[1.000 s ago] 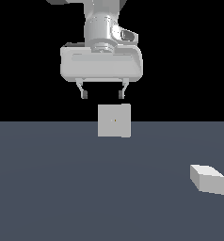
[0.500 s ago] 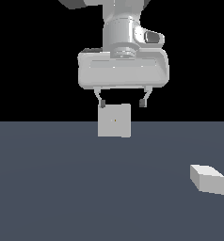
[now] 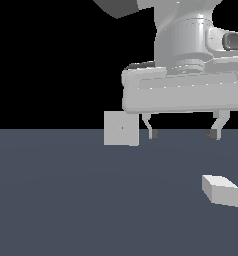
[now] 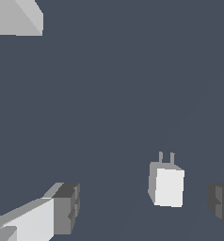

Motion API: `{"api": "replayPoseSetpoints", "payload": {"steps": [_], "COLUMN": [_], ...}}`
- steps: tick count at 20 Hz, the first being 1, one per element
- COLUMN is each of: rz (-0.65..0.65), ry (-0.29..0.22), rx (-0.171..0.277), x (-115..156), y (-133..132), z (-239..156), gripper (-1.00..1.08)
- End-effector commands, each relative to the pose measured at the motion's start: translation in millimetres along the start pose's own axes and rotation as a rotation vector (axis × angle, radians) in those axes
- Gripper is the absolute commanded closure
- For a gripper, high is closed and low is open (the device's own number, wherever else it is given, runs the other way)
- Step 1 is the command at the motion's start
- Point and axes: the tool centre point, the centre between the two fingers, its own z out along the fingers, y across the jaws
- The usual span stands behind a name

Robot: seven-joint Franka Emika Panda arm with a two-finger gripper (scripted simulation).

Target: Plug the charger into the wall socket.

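Moved: claw (image 3: 183,133) swung toward the exterior view's right, off the socket (image 3: 121,128) | Claw: released, fingers spread, grasping nothing | Charger (image 3: 220,189): on the floor (image 3: 91,200), 5 o'clock of the claw, socket at its 9 o'clock.

Arm reaching down from above, wrist vertical, gripper (image 3: 182,133) pointing straight down. Jaws spread wide, holding nothing. Dark pads (image 3: 210,133) at the fingertips, hanging clear above the desk (image 3: 66,200). In the wrist view, fingers (image 4: 62,207) wide apart at either side.
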Motion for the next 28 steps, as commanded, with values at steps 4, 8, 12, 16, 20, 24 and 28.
{"api": "replayPoseSetpoints", "payload": {"steps": [4, 8, 12, 16, 20, 24, 28], "rz": [0.063, 0.085, 0.087, 0.086, 0.086, 0.086, 0.086], "ry": [0.002, 0.002, 0.002, 0.001, 0.001, 0.001, 0.001], "rx": [0.001, 0.002, 0.003, 0.003, 0.003, 0.003, 0.004], "x": [-20, -27, -27, -27, -27, -28, -29], "y": [32, 43, 45, 44, 44, 44, 43], "z": [19, 26, 27, 27, 34, 50, 68], "gripper": [-0.92, -0.92, -0.92, -0.92, -0.92, -0.92, -0.92]}}
